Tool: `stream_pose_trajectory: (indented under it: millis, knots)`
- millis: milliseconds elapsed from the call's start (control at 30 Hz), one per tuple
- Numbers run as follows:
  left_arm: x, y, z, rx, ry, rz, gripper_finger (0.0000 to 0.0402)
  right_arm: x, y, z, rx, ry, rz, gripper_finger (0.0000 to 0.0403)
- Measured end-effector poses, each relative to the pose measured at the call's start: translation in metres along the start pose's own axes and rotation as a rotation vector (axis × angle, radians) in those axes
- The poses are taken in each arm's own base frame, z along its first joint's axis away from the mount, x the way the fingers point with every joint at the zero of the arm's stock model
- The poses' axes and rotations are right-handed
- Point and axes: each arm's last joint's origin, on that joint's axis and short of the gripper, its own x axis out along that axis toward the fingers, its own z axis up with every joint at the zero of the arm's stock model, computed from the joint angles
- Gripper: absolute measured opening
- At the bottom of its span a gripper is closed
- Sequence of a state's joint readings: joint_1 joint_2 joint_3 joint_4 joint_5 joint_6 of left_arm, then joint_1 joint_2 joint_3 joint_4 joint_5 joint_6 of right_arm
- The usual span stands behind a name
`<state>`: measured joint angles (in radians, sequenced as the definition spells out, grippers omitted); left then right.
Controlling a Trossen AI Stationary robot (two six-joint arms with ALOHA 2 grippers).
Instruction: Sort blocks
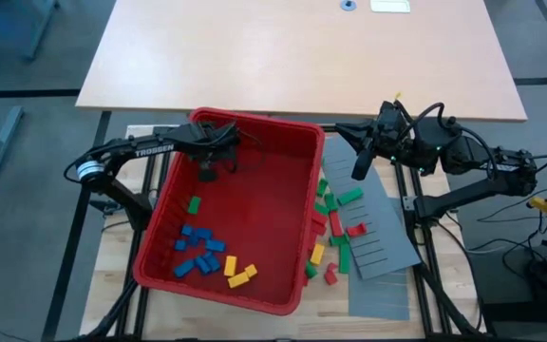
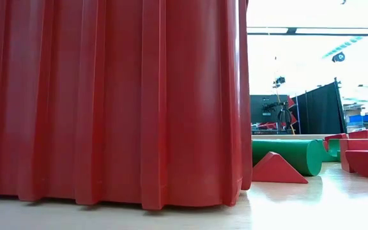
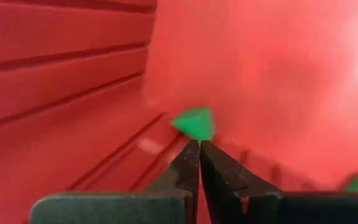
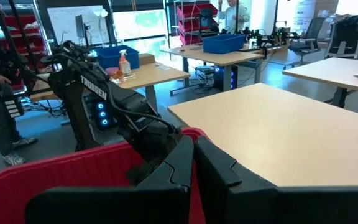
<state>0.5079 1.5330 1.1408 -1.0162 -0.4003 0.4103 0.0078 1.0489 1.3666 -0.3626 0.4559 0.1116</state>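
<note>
Your left gripper (image 1: 207, 173) is down inside the red bin (image 1: 292, 204), near its far end. Its fingers (image 3: 191, 163) are pressed together with nothing between them. A green block (image 3: 194, 122) lies just past the tips. Your right gripper (image 1: 359, 169) hangs above the grey panel (image 1: 387, 237), beside the bin, fingers closed and empty too. Blue blocks (image 1: 198, 252) and yellow blocks (image 1: 238, 272) lie in the bin. More blocks (image 1: 335, 223), red and green, sit on the panel.
</note>
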Motion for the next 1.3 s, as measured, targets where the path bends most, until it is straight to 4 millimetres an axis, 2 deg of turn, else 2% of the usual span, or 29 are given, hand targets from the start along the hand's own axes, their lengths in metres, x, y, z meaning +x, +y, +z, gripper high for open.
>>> stream_pose_trajectory:
  millis: [100,300,600,1033,1300]
  knots:
    - [-0.001,0.002,-0.002,0.11,0.049,0.073,0.0,0.0,0.0,0.0,0.0,0.0,0.0,0.0]
    - [0.001,0.002,-0.004,0.295,0.092,0.068,0.0,0.0,0.0,0.0,0.0,-0.001,-0.006,0.0]
    - [0.015,-0.001,0.001,0.43,0.151,0.034,0.0,0.0,-0.001,0.0,0.0,-0.003,-0.019,0.0]
    - [0.042,-0.008,0.009,0.478,0.228,-0.048,0.0,0.0,-0.001,0.0,0.007,-0.003,-0.018,0.0]
    - [0.058,-0.008,0.011,0.435,0.275,-0.076,0.0,0.0,0.0,0.0,0.008,-0.002,-0.017,0.0]
